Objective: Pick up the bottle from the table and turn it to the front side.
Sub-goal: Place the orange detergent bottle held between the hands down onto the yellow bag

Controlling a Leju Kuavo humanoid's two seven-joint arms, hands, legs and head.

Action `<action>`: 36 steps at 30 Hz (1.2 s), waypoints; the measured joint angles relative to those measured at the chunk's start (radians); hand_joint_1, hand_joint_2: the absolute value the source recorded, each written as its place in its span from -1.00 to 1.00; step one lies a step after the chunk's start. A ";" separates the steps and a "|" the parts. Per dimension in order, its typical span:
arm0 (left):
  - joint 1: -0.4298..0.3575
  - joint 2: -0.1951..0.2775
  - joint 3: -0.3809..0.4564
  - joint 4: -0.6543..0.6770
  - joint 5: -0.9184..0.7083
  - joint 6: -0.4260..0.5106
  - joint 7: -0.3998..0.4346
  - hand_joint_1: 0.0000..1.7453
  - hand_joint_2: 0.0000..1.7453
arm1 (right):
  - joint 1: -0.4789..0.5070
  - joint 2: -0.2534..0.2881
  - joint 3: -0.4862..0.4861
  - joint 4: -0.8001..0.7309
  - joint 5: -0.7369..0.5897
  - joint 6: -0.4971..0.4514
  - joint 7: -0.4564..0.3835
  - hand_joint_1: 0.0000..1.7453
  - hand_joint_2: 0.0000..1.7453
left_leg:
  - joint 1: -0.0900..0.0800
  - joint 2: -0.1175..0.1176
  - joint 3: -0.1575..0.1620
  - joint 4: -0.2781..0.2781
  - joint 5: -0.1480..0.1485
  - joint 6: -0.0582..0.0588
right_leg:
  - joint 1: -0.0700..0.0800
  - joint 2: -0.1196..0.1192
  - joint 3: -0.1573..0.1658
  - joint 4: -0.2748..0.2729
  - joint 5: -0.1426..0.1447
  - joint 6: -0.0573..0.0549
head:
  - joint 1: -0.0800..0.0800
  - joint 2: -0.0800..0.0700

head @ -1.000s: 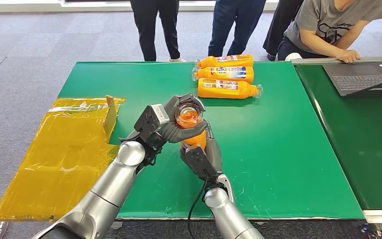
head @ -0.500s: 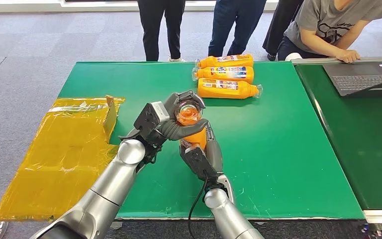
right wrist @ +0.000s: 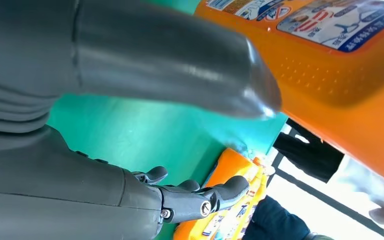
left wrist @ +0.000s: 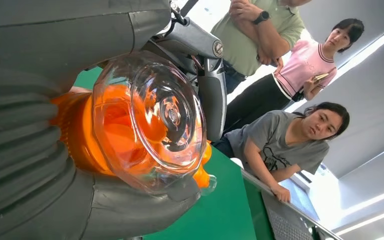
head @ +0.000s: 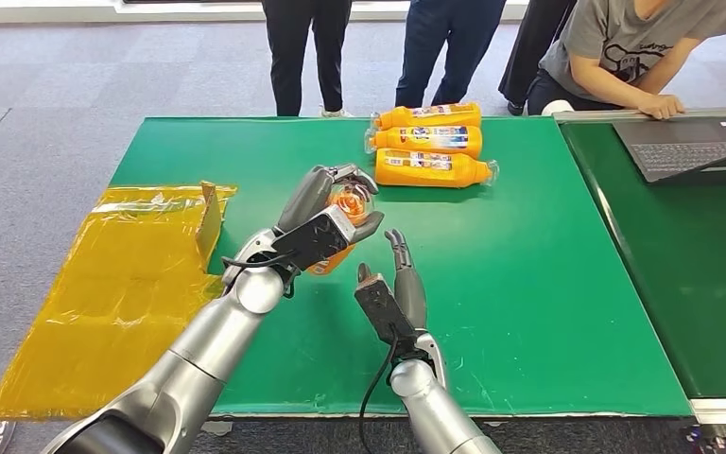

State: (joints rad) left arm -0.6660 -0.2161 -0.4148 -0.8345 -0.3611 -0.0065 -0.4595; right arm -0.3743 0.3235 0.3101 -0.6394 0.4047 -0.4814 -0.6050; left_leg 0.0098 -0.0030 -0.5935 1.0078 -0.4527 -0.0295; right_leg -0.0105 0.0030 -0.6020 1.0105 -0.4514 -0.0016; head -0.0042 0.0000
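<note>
Turning is the step in hand: my left hand [head: 326, 222] grips the orange bottle [head: 343, 210] above the green table [head: 548, 284], my right hand [head: 397, 288] stands open just beside it, and next I judge its label must face front.

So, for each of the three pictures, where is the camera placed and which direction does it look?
Head view: high on the body, looking forward and down at the table; both arms show, the left hand holding the bottle, the right hand open.
Left wrist view: behind the left hand, facing the bottle's clear cap and people beyond.
Right wrist view: behind the right hand, looking across the table at the bottle.
All three share the bottle.
</note>
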 joint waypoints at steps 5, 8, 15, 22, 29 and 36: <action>-0.009 0.001 -0.009 0.020 -0.067 0.059 0.006 1.00 1.00 | 0.002 0.000 -0.008 0.000 0.001 0.000 0.000 -1.00 -1.00 | 0.000 0.000 0.000 0.000 0.000 0.000 | 0.000 0.000 0.000 0.000 0.000 0.000 | 0.000 0.000; -0.016 0.000 -0.023 0.034 -0.131 0.125 0.016 1.00 1.00 | 0.004 -0.001 -0.010 0.000 0.003 0.000 0.000 -1.00 -1.00 | 0.000 0.000 0.000 0.000 0.000 0.000 | 0.000 0.000 0.000 0.000 0.000 0.000 | 0.000 0.000; -0.024 0.000 -0.053 0.057 -0.289 0.250 0.058 1.00 1.00 | 0.015 -0.005 -0.021 -0.001 0.020 0.007 -0.001 -1.00 -1.00 | 0.000 0.000 0.000 0.000 0.000 0.000 | 0.000 0.000 0.000 0.000 0.000 0.000 | 0.000 0.000; -0.037 0.009 -0.095 0.060 -0.573 0.461 0.198 1.00 1.00 | 0.032 -0.010 -0.042 -0.016 0.044 0.010 0.003 -1.00 -1.00 | 0.000 0.000 0.000 0.000 0.000 0.000 | 0.000 0.000 0.000 0.000 0.000 0.000 | 0.000 0.000; -0.037 0.028 -0.110 0.031 -0.837 0.550 0.334 1.00 1.00 | 0.046 -0.014 -0.060 -0.029 0.055 0.009 0.003 -1.00 -1.00 | 0.000 0.000 0.000 0.000 0.000 0.000 | 0.000 0.000 0.000 0.000 0.000 0.000 | 0.000 0.000; -0.011 0.053 -0.117 -0.027 -1.108 0.553 0.483 1.00 1.00 | 0.052 -0.015 -0.068 -0.036 0.062 0.010 0.004 -1.00 -1.00 | 0.000 0.000 0.000 0.000 0.000 0.000 | 0.000 0.000 0.000 0.000 0.000 0.000 | 0.000 0.000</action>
State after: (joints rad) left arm -0.6768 -0.1628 -0.5323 -0.8619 -1.4696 0.5469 0.0238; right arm -0.3226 0.3083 0.2425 -0.6754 0.4671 -0.4716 -0.6013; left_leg 0.0098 -0.0031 -0.5936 1.0079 -0.4528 -0.0295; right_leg -0.0104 0.0030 -0.6020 1.0105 -0.4514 -0.0015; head -0.0044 0.0000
